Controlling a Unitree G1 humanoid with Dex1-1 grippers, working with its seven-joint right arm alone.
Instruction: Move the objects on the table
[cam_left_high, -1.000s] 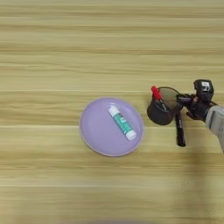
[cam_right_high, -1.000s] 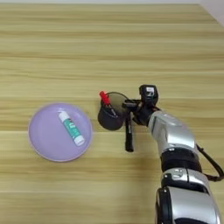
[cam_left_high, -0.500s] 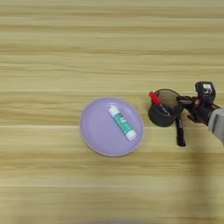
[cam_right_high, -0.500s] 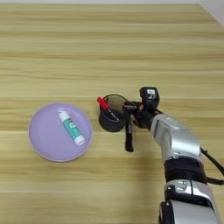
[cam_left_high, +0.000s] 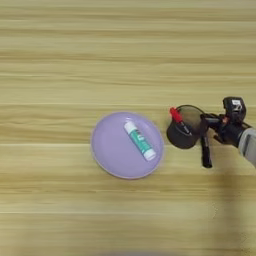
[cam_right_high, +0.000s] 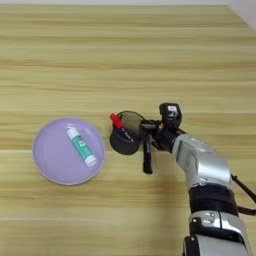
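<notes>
Wood-grain table (cam_left_high: 60, 60), plank lines.

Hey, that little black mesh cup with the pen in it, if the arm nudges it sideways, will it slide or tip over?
The mesh pen cup already looks tilted, its open mouth facing up and away, but it would probably slide rather than tip or roll. Its see-through mesh suggests it is light and easily shoved. The red-capped pen sticking out past the rim could shift or drop out.
</notes>
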